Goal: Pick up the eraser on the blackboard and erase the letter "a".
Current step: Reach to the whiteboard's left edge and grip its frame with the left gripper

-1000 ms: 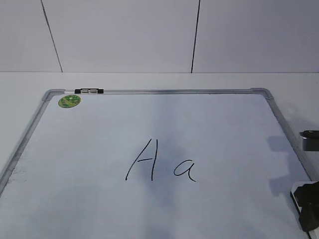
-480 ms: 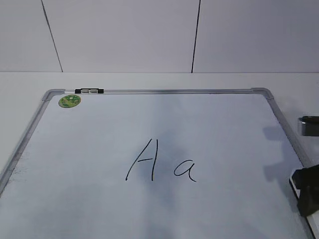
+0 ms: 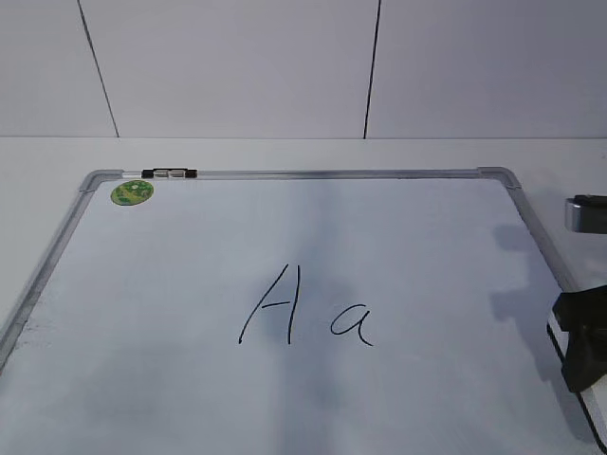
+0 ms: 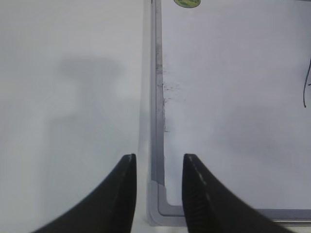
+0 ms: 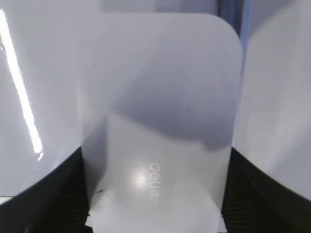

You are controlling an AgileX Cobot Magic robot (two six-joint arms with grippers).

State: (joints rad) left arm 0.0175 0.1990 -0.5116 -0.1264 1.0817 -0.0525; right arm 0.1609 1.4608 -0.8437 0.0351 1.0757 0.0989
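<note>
1. Your right gripper (image 5: 155,213) straddles the eraser (image 5: 160,121) near the board's right edge; the fingers (image 5: 58,194) flank both long sides, but you cannot tell from the wrist view whether they are pressing or merely close.
2. Confirm the grip before wiping: both fingers should sit flat against the eraser's sides, centred along its length, so it does not twist when dragged.
3. The left gripper (image 4: 158,165) hangs part-open and empty over the board (image 3: 285,246)'s near left corner, above its frame. Leave it there; it is clear of the work.
4. The "a" (image 3: 352,324) sits about mid-board, just right of the capital "A" (image 3: 273,305). Little space separates them, so approach from the right side.
5. Keep the felt face flat to the board and wipe in short strokes, likely along the letter's height, stopping short of the "A".
6. Keep pressure light and even; a tilted eraser will probably leave streaks or slip in the gripper.
</note>
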